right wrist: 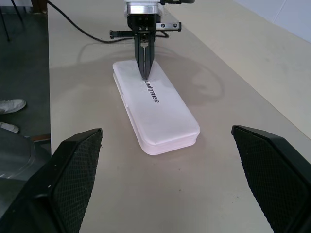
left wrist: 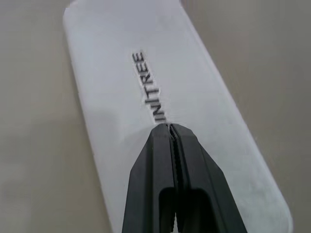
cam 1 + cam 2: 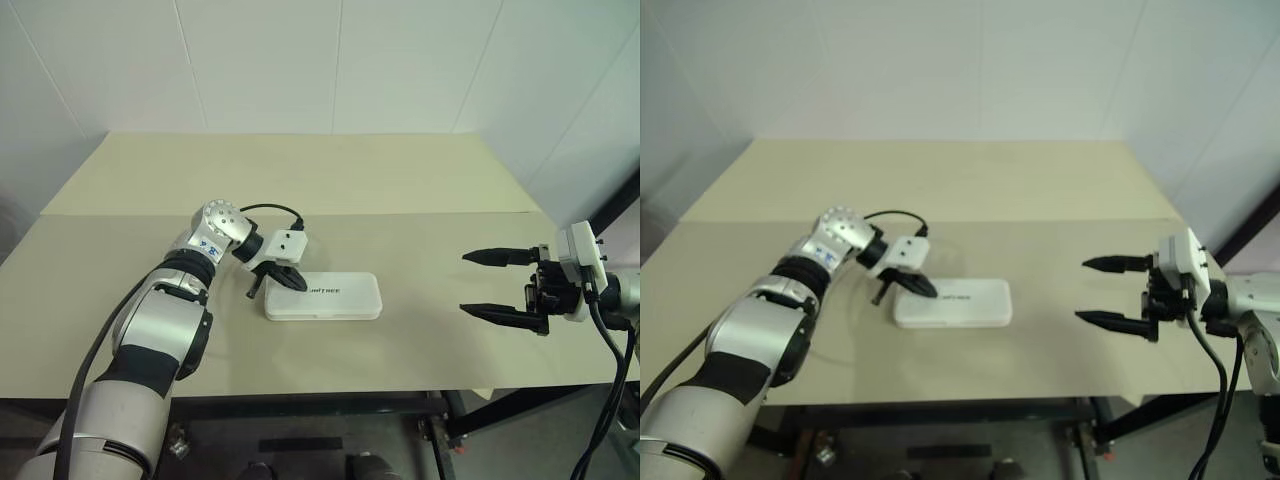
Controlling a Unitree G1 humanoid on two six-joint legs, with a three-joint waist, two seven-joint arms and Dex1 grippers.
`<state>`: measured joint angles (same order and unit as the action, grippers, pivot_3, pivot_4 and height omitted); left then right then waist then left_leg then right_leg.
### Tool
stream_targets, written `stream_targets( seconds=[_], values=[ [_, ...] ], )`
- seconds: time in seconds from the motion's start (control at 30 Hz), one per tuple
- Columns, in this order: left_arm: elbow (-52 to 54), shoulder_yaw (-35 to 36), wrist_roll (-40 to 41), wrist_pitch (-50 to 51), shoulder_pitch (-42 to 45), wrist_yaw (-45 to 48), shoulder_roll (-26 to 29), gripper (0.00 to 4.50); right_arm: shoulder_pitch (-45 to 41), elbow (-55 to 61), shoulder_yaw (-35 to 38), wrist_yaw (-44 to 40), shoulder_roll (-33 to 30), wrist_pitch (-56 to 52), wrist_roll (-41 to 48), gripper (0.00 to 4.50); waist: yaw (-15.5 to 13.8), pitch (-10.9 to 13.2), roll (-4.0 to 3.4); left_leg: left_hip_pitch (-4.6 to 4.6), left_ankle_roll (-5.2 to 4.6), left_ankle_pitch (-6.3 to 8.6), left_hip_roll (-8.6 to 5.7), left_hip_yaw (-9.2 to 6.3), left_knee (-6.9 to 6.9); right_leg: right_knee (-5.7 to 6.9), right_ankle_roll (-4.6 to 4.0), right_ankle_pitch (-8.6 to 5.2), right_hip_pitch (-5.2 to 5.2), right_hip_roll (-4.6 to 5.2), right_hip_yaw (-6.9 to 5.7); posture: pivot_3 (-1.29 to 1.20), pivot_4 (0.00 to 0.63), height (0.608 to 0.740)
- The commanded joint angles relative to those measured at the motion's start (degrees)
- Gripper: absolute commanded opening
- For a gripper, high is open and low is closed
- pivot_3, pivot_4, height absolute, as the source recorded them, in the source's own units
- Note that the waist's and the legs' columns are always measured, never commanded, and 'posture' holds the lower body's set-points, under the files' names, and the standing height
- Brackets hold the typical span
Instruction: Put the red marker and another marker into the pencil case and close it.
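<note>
The white pencil case (image 3: pixel 335 297) lies flat on the table with its lid down and a dark printed logo on top. My left gripper (image 3: pixel 297 284) is shut, its two fingertips together on the lid at the left end of the logo (image 2: pixel 150 87). In the right wrist view that left gripper (image 1: pixel 145 75) points down onto the case (image 1: pixel 165 111). My right gripper (image 3: pixel 465 283) hangs open to the right of the case, well apart from it, with nothing between its fingers (image 1: pixel 73 174). The red marker and the other marker are out of view.
The beige table (image 3: pixel 400 190) has a seam across its middle and a front edge close below the case. A black cable (image 3: pixel 265 208) loops from my left wrist. White walls stand behind and to the right.
</note>
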<state>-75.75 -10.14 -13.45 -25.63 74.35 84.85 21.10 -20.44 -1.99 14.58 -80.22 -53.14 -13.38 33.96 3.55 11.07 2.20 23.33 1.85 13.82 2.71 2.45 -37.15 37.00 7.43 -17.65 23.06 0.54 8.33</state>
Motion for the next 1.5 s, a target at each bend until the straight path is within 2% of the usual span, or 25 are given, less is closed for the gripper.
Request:
stream_targets(
  seconds=[0.03,0.17,0.33,0.37,0.5,0.83,1.03,1.23,1.5],
  values=[
    [0.39,7.20,7.72,0.83,0.22,2.08,0.14,0.07,0.26,2.59,1.81,0.69,-0.08,0.81,0.68,4.50,0.01,0.00,0.00,0.14,0.00,0.00,0.01,0.01,0.04,0.07,-0.01,-0.01,0.22,0.00,0.00,0.00,0.150,0.740],
    [1.15,12.60,12.63,0.22,-1.40,2.44,0.33,0.07,0.80,3.12,2.09,1.19,-0.06,0.76,0.86,4.50,-0.29,0.00,-0.01,0.67,0.01,0.00,0.02,-0.05,-0.02,0.45,-0.01,-0.15,0.88,-0.03,-0.03,0.00,0.150,0.740],
    [2.66,17.52,18.01,1.07,-4.31,5.66,1.84,0.07,1.47,3.38,2.55,1.35,-0.31,0.68,1.09,4.50,-0.34,0.00,0.00,0.75,0.01,0.00,0.01,-0.07,-0.15,0.49,-0.01,-0.15,0.91,-0.03,-0.06,0.00,0.150,0.740],
    [3.71,16.80,20.12,1.87,-5.27,6.64,2.50,0.24,1.54,3.36,2.61,1.37,-0.38,0.66,1.09,4.50,-0.33,0.00,-0.01,0.76,0.01,-0.01,0.01,-0.07,-0.19,0.50,0.00,-0.14,0.91,-0.03,-0.06,0.00,0.150,0.740],
    [8.91,11.39,28.17,6.27,-9.40,7.65,5.58,1.19,1.19,2.50,2.58,1.08,-0.67,0.77,0.91,4.50,-0.16,0.01,-0.01,0.73,0.01,-0.01,0.01,-0.07,-0.23,0.62,0.01,-0.14,0.91,-0.04,-0.05,0.00,0.150,0.740],
    [14.49,5.39,38.37,7.43,-14.88,7.65,12.07,4.46,0.77,1.72,2.25,0.97,-0.81,0.19,0.79,4.50,-0.25,0.01,-0.01,0.74,0.02,-0.01,0.02,-0.09,-0.30,0.65,0.00,-0.14,0.90,-0.02,-0.06,0.00,0.150,0.740],
    [17.14,0.39,43.13,7.49,-18.62,7.65,17.57,4.46,-0.38,-0.26,3.11,2.55,-1.63,0.39,-0.43,4.50,0.05,0.01,-0.02,0.72,0.01,-0.01,0.03,-0.07,-0.29,0.65,-0.03,-0.16,0.90,-0.02,-0.05,0.00,0.150,0.740],
    [16.87,-0.68,44.23,7.43,-19.19,7.65,20.60,4.46,-0.90,-0.92,5.51,3.79,-2.96,0.53,-0.77,4.50,-0.22,0.02,-0.03,0.72,0.01,-0.01,0.03,-0.07,-0.31,0.65,-0.06,-0.18,0.91,0.00,-0.07,0.00,0.150,0.740],
    [16.84,-1.77,44.71,9.08,-17.97,7.65,19.70,4.46,4.60,6.43,8.63,7.82,-0.98,-0.78,0.96,4.50,-0.37,0.02,-0.03,0.74,0.02,-0.01,0.03,-0.10,-0.24,0.62,-0.14,-0.22,0.91,-0.01,-0.11,0.00,0.150,0.740]
  ],
)
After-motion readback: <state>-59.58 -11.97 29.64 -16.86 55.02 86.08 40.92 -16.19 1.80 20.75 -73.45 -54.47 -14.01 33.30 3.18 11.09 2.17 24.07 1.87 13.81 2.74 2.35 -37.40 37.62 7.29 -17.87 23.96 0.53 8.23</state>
